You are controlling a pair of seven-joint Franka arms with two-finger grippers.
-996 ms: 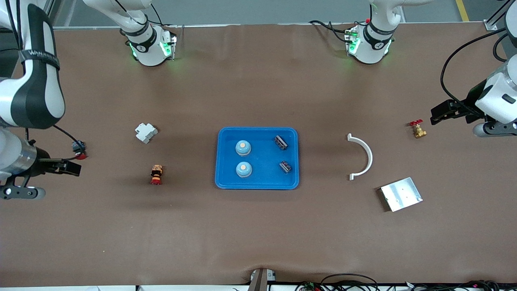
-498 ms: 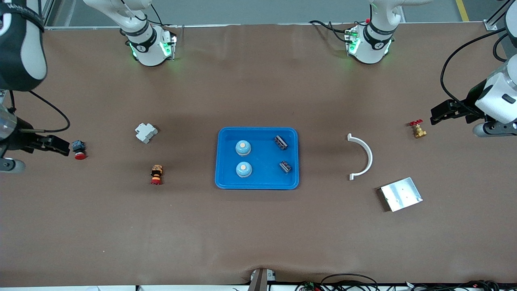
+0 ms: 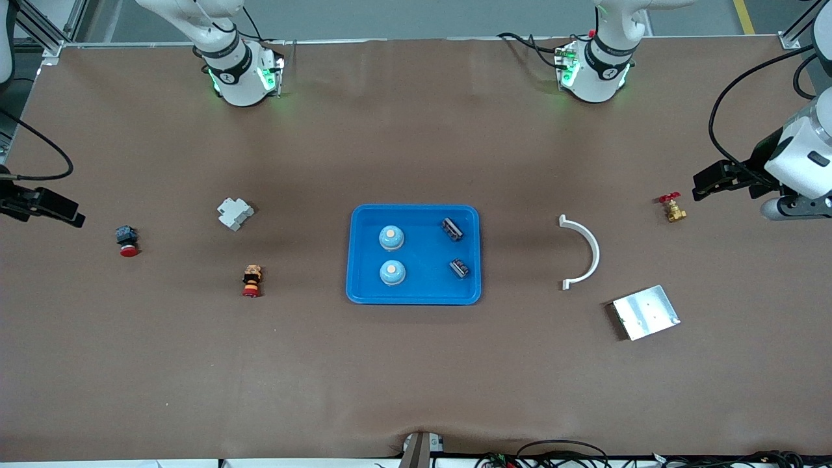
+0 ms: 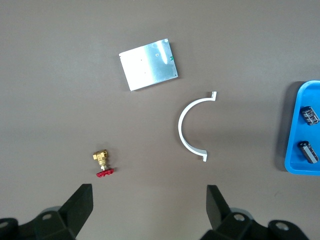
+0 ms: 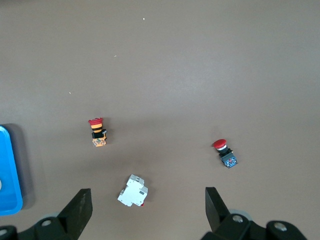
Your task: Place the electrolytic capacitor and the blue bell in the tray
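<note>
With both blue bells (image 3: 391, 238) and both capacitors (image 3: 452, 229) lying in the tray (image 3: 364, 289), we judge only retreat remains (nothing needs lifting), so we hold the right gripper (image 5: 145, 205) and left gripper (image 4: 147, 207) wide, empty, clear of clutter.

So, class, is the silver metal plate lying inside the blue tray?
No: the silver plate lies on the bare table, apart from the blue tray, toward the left arm's end.
</note>
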